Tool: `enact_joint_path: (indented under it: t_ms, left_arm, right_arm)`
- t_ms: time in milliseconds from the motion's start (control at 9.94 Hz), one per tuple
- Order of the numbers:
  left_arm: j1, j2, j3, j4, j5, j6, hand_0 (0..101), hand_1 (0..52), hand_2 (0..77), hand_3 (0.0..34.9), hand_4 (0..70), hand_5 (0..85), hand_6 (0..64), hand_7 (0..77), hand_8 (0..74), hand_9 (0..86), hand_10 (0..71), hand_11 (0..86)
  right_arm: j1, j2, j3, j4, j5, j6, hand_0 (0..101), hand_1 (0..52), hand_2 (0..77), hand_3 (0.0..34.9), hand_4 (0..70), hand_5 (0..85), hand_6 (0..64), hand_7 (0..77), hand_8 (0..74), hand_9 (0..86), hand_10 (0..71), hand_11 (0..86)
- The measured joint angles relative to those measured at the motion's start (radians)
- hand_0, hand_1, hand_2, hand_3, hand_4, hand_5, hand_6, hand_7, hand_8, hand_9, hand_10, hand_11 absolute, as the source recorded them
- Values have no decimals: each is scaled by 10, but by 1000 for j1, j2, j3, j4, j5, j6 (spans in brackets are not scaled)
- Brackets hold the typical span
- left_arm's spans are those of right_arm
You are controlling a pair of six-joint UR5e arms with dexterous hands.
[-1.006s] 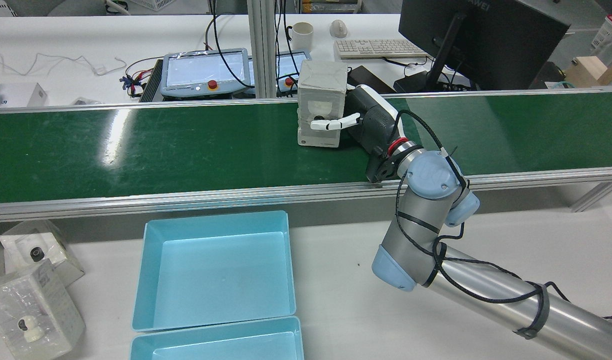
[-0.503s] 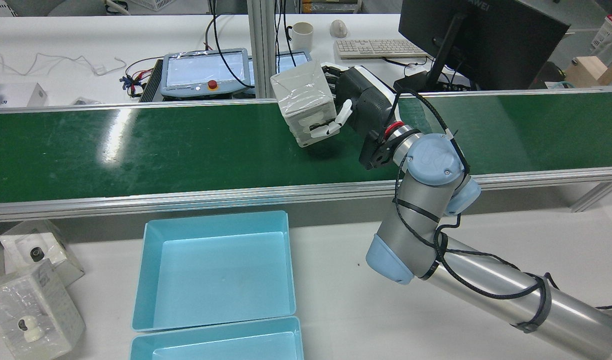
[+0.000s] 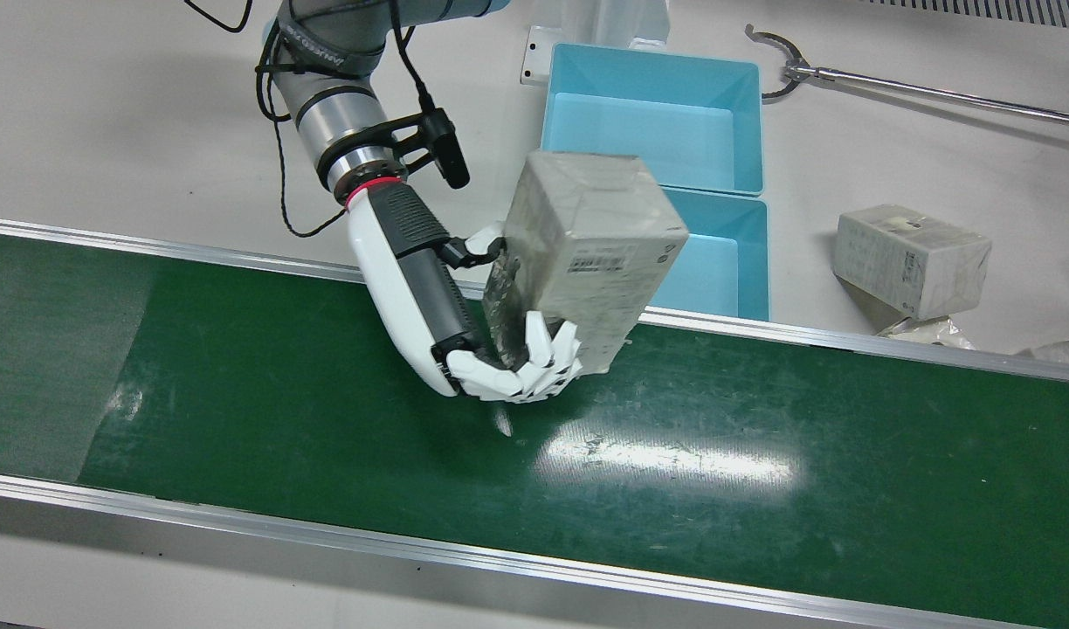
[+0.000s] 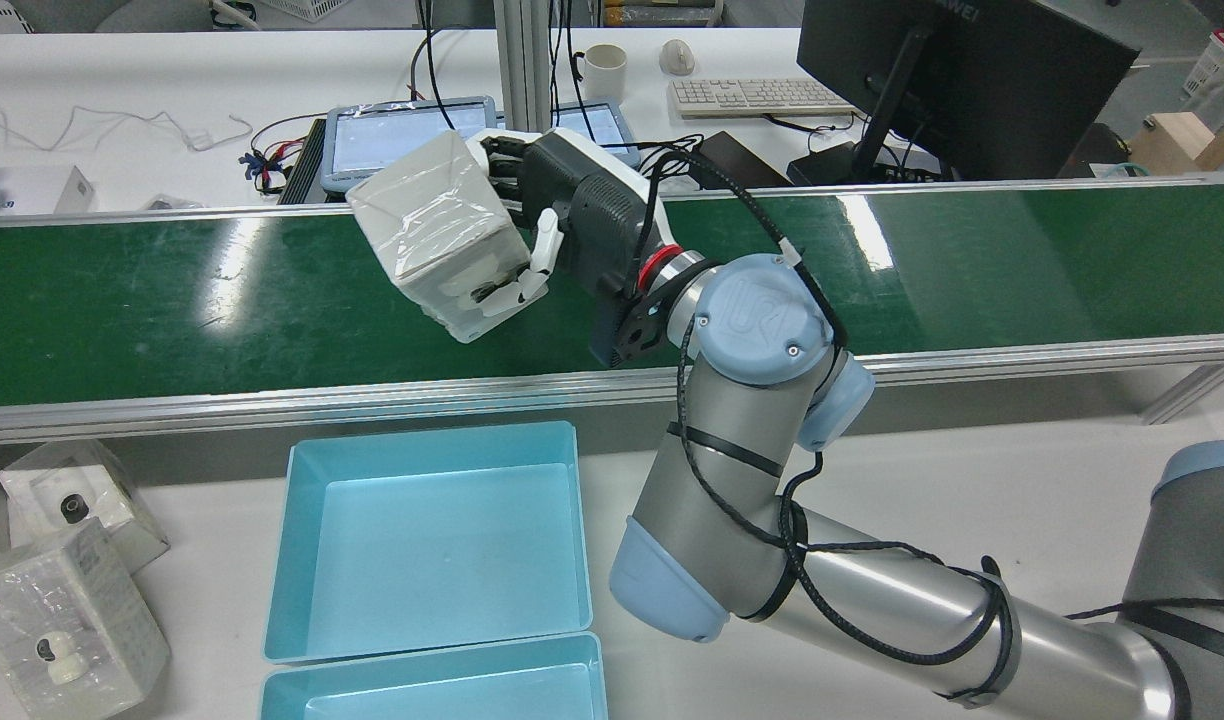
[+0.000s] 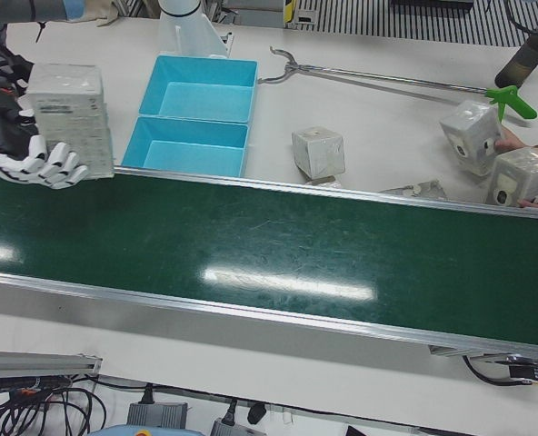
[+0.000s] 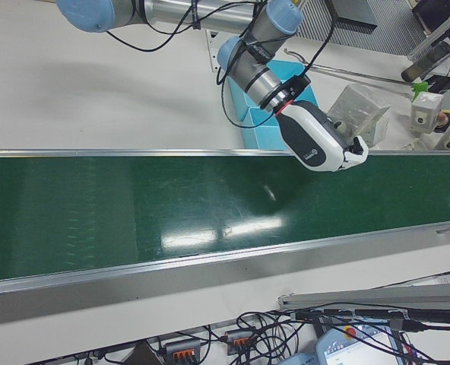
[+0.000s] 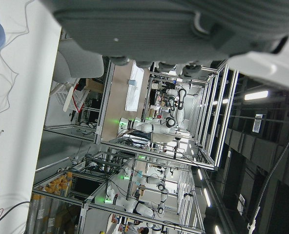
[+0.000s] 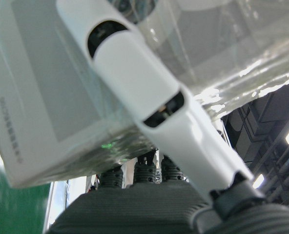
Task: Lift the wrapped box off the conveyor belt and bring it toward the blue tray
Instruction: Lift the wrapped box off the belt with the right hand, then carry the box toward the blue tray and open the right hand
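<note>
Wrapped box (image 4: 440, 240) is up off the green conveyor belt (image 4: 172, 300), tilted, clamped in the right hand (image 4: 532, 240), with fingers (image 3: 534, 362) curled around its far face and the thumb pressing the near one. It looks like stiff white cardboard under loose clear film, light enough for one hand. The film is glossy and wrinkled, so I judge the surface slippery; squeezing two opposite broad faces, as now, seems the soundest hold, since the carton's edges resist crushing better than the film resists sliding. A tilted box could creep in the grip if swung fast.

On the tabletop (image 4: 972, 480), the blue tray (image 4: 432, 540) lies just across the belt's metal rail, empty, with a second tray (image 4: 442, 690) touching its near side. Other wrapped boxes (image 4: 62, 590) sit left of the trays, well clear of a straight path. A long reaching tool (image 3: 893, 83) lies beyond the trays. Only the belt rail and the tray's wall need clearing.

The left hand shows only in its own camera, as a dark blurred edge; it is open.
</note>
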Motion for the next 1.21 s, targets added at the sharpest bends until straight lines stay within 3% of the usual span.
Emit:
enact_joint_path:
  t_ms: [302, 403, 604, 906, 1006, 1107, 1208]
  left_arm:
    - [0, 0, 0, 0, 0, 0, 0, 0, 11, 0, 0, 11, 5, 0, 5, 0, 5, 5]
    - [0, 0, 0, 0, 0, 0, 0, 0, 11, 0, 0, 11, 5, 0, 5, 0, 5, 5]
    - [0, 0, 0, 0, 0, 0, 0, 0, 11, 0, 0, 11, 5, 0, 5, 5, 5, 5]
    - [0, 0, 0, 0, 0, 0, 0, 0, 11, 0, 0, 11, 5, 5, 5, 0, 5, 5]
    - [0, 0, 0, 0, 0, 0, 0, 0, 5, 0, 0, 11, 5, 5, 5, 0, 5, 5]
    - [0, 0, 0, 0, 0, 0, 0, 0, 5, 0, 0, 11, 5, 0, 5, 0, 5, 5]
    - [0, 0, 0, 0, 0, 0, 0, 0, 5, 0, 0, 11, 5, 0, 5, 0, 5, 5]
  right_arm:
    - [-77, 80, 7, -79, -4, 18, 612, 93, 289, 5, 371, 671, 436, 425, 491, 431, 371, 387]
    - [-87, 84, 8, -97, -5, 43, 612, 16, 316, 5, 376, 676, 436, 425, 491, 431, 371, 387]
    - [-96, 72, 33, -121, -2, 87, 612, 16, 316, 5, 376, 676, 436, 425, 491, 431, 371, 387]
    - [-119, 54, 87, -156, 9, 109, 612, 16, 316, 5, 376, 676, 436, 425, 491, 431, 371, 387]
    - [-137, 50, 100, -159, 11, 113, 555, 11, 322, 3, 387, 665, 447, 425, 485, 447, 371, 387]
    - [-159, 40, 127, -161, 21, 115, 634, 11, 322, 4, 491, 780, 453, 431, 436, 502, 371, 387]
    - [-181, 19, 164, -161, 43, 115, 610, 11, 322, 7, 344, 714, 431, 442, 382, 518, 376, 393]
